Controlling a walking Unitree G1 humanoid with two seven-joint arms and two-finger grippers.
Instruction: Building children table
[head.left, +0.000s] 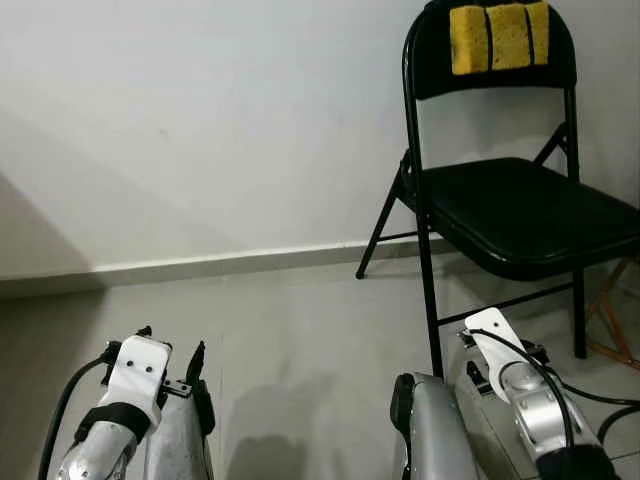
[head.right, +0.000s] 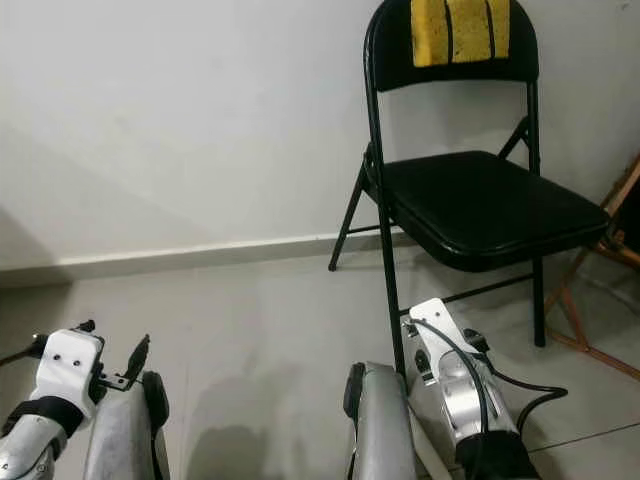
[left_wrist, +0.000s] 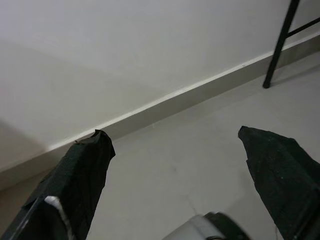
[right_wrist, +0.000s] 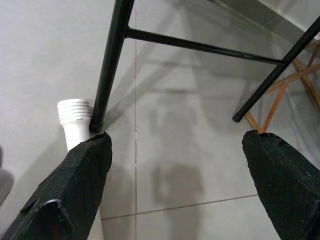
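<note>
A white table leg (right_wrist: 75, 117) with a threaded end lies on the tiled floor, its tip right beside the foot of a black chair leg (right_wrist: 107, 70). My right gripper (right_wrist: 177, 136) hovers over it, open, with one finger (right_wrist: 75, 175) above the leg's shaft and nothing held. In the head views that arm's white wrist mount (head.left: 495, 340) sits low at the right, next to the chair's front leg. My left gripper (left_wrist: 175, 135) is open too, empty, pointing at the floor and the baseboard; its wrist (head.left: 135, 370) is low at the left.
A black folding chair (head.left: 520, 210) stands at the right against the white wall, with a yellow sponge (head.left: 498, 36) on its backrest. A wooden frame (head.right: 600, 340) stands on the floor beyond it. Grey tiles (head.left: 300, 330) stretch ahead to the baseboard (head.left: 200, 265).
</note>
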